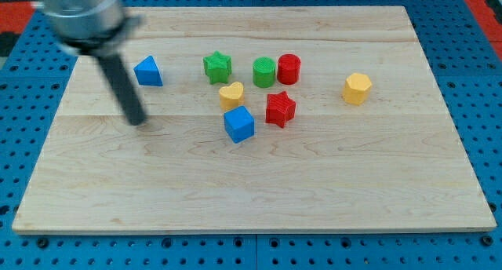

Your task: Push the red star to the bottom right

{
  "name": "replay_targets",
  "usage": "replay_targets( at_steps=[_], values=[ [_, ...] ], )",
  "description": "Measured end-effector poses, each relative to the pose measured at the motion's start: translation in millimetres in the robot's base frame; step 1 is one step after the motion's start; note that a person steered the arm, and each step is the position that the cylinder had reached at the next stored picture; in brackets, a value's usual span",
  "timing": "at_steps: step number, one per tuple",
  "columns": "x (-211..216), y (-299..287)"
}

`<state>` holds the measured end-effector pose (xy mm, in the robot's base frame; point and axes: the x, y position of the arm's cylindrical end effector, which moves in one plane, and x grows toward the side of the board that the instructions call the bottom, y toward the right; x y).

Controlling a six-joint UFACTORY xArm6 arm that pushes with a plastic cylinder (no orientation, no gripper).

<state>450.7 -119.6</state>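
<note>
Camera view, the only one. The tip (pixel 139 121) rests on the tabletop (pixel 376 184) at the view's left, just below and to the left of the blue triangle block (pixel 147 71). This arm carries no fingers, only a plain dark rod, so there is nothing to stand wide, narrow or holding.

The red star (pixel 280 108) sits near the middle of the board, well apart from the tip and off to the tip's right, at about the same height in the view. Judged from this, a push toward the bottom right calls for the tip to come round to the star's upper-left side first.

That side is crowded. The yellow heart block (pixel 231 94) lies just to the star's upper left, the blue cube (pixel 239 124) just to its lower left, and the green cylinder (pixel 263 72) and red cylinder (pixel 289 69) stand close above it. The green star (pixel 217 67) is a little further up and left. The gap between the heart and the green cylinder looks like the likeliest way in, though tight; a neighbour could get nudged.

The yellow hexagon block (pixel 357 89) stands alone toward the view's right, above the likely path.

Surface: flat pale wood, nothing lying between the star and the bottom right corner, so plenty of room for the slide.
</note>
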Motion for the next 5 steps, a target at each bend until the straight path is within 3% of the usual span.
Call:
replay_targets(
  at_steps=[1,3,5],
  values=[
    [-6.8,107.3],
    [-25.6,144.2],
    [-35.6,237.0]
  ],
)
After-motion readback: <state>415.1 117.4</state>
